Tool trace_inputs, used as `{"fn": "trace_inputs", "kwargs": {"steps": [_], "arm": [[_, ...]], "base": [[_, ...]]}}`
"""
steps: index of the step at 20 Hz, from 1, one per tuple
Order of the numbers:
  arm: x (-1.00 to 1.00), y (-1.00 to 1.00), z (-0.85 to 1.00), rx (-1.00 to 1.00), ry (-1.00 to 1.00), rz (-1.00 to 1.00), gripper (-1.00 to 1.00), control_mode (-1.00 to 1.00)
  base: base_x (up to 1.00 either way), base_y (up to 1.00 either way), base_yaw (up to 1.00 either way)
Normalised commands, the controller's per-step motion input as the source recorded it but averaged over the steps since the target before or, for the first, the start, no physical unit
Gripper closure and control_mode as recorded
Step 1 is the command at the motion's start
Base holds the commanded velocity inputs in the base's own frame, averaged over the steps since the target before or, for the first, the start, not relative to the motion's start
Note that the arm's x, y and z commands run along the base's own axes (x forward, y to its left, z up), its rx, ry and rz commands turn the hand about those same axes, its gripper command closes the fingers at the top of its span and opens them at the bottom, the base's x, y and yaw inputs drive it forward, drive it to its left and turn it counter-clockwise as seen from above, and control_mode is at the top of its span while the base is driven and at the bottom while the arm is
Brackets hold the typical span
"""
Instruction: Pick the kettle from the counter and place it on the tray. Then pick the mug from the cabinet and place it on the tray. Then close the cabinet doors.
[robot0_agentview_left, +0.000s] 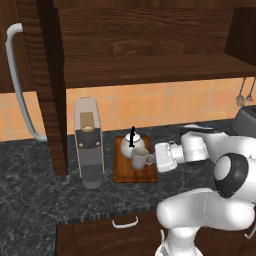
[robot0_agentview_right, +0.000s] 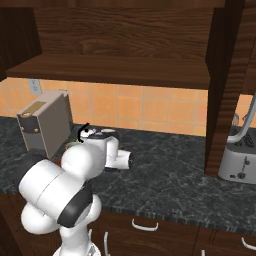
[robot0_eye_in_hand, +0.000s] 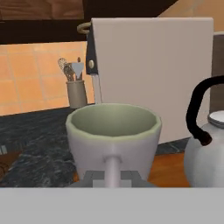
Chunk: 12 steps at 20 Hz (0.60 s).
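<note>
Left base view, largest first: cabinet (robot0_agentview_left: 150, 45) overhead, doors swung out, left cabinet door (robot0_agentview_left: 47, 85) edge-on with its curved silver handle. Below, dark marbled surface (robot0_agentview_left: 35, 195) with a wooden drawer front beneath. Grey coffee machine (robot0_agentview_left: 89, 142) upright on the surface, just left of the tray (robot0_agentview_left: 122, 175). Tray flat on the surface, carrying only the kettle (robot0_agentview_left: 131, 145) (rear half, black handle upright), mug (robot0_agentview_left: 140, 159) held above the tray (front right, touching or nearly touching the kettle; cannot tell which). White arm reaching in from the right at mug height.

Hand view: mug (robot0_eye_in_hand: 113, 135) upright, greenish inside, handle (robot0_eye_in_hand: 113, 168) facing the camera. Fingers (robot0_eye_in_hand: 113, 179) together, clamped on the mug handle. Kettle (robot0_eye_in_hand: 208, 148) just right of the mug, reddish tray wood (robot0_eye_in_hand: 168, 173) between them.
</note>
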Motion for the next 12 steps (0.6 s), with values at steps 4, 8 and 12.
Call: {"fn": "trace_inputs", "kwargs": {"steps": [4,8,12], "arm": [[0.33,0.25,-0.35,0.0,0.0,0.0,1.0,-1.0],[0.39,0.11,-0.42,0.0,0.0,0.0,1.0,-1.0],[0.31,0.05,-0.51,0.0,0.0,0.0,1.0,-1.0]], "base": [[0.0,0.0,0.0],[0.0,0.0,0.0],[0.0,0.0,0.0]]}}
